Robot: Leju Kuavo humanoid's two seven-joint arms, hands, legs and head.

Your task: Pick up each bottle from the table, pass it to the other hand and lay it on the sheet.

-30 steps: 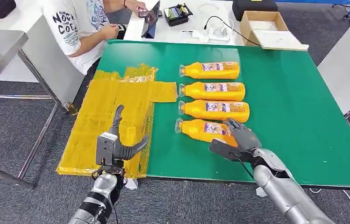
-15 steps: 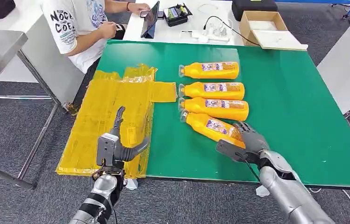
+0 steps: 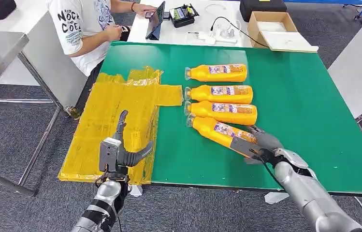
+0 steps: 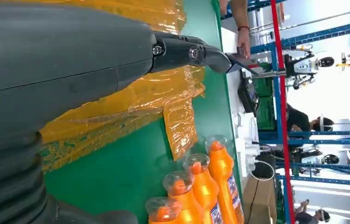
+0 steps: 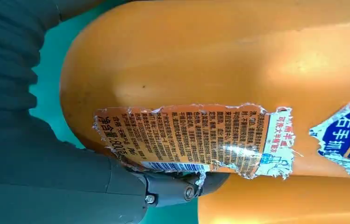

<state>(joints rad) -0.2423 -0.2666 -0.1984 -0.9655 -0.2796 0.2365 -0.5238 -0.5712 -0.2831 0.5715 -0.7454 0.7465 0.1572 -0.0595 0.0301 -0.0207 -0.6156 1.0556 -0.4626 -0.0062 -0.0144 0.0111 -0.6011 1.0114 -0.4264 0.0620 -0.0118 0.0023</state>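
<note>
Orange nearest bottle point(image 3: 217, 131) has turned askew as my right hand point(image 3: 261, 143) closed its fingers around its base, so pickup is starting, while my left hand point(image 3: 121, 152) waits with fingers apart over the yellow sheet point(image 3: 106, 121).

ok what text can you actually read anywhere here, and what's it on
"800" after Chinese characters: torn back label of the bottle in the right hand.
"右手": blue label scrap on that bottle.
"NOC" over "COL", partly seen: person's white shirt.
Small print and barcode digits on the torn label: too small to read.
Front labels of the other three bottles: blurred.
</note>
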